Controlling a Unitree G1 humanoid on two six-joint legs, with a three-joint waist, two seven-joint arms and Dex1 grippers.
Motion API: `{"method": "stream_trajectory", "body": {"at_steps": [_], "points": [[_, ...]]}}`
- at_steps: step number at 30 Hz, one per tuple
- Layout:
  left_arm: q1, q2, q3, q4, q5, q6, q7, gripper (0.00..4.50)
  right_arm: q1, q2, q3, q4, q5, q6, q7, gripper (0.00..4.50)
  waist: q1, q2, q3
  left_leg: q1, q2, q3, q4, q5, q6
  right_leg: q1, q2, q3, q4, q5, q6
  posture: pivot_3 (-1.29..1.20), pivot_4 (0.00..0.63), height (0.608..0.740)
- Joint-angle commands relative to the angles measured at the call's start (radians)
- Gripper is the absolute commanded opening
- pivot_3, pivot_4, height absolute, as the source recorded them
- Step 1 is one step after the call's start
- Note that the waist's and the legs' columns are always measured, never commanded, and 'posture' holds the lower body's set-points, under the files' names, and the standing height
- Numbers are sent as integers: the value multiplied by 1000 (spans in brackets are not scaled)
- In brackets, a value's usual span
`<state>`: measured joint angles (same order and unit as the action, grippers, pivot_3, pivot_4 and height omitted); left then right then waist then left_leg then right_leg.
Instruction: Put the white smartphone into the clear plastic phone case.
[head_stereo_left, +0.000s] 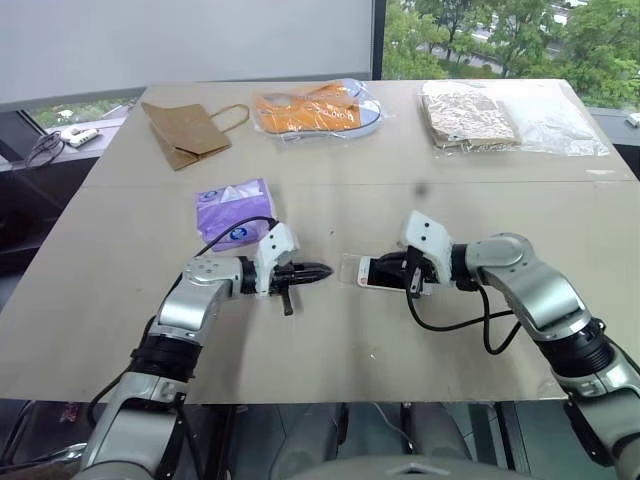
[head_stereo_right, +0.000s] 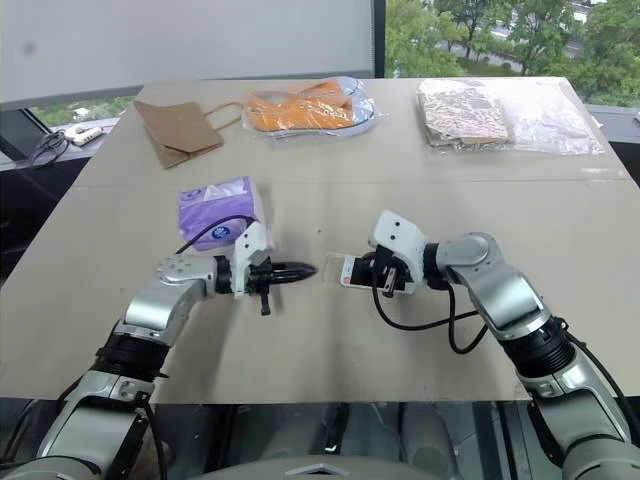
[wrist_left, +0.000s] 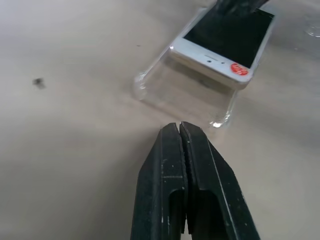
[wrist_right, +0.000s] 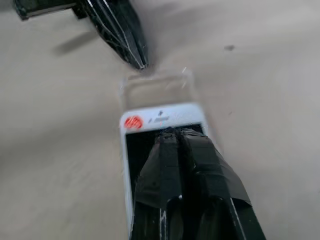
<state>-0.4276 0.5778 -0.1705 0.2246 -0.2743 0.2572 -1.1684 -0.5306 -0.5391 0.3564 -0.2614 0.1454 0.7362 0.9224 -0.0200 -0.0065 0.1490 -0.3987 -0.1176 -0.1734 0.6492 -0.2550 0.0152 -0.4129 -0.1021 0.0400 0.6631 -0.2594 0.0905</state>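
The place looked like an office or lab test room on an upper floor. A plain beige table stood against a big window that looked down on treetops, with a lowered white roller blind behind the table's far left corner.

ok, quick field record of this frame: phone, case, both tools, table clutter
phone: white smartphone screen up, lying partly over the clear plastic phone case, not fully seated
case: flat on table, its end toward the left tool uncovered
left tool: shut, tip just short of the case end, holding nothing
right tool: shut, tips over the phone screen
clutter: purple tissue pack, brown paper bag, orange item in plastic, bagged items at far edge
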Motion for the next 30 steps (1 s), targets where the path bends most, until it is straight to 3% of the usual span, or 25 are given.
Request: {"method": "stream_trajectory", "body": {"at_steps": [1,14,21,30], "points": [[-12,-11,-11,0,15,-10,-10,25,-13,-2,19,-8,-7,-24,4,0,0,0,0,0,0,0,0,0,0,0,0,0,0,0,0,0,150,740],[-5,-36,-7,-19,49,6,26,25,-73,5,172,107,-97,5,16,0,6,0,-1,0,0,0,2,0,0,1,0,-1,0,0,0,0,150,740],[7,-41,-4,-33,51,14,40,25,-81,-9,266,185,-188,-70,29,0,6,-2,-7,3,0,-1,3,0,0,4,0,-2,1,0,0,0,150,740],[20,-39,2,-43,52,21,44,25,-56,13,257,289,-266,-184,-16,0,7,-2,-11,17,0,-1,0,-1,2,18,0,-2,-1,0,0,0,150,740]]}}
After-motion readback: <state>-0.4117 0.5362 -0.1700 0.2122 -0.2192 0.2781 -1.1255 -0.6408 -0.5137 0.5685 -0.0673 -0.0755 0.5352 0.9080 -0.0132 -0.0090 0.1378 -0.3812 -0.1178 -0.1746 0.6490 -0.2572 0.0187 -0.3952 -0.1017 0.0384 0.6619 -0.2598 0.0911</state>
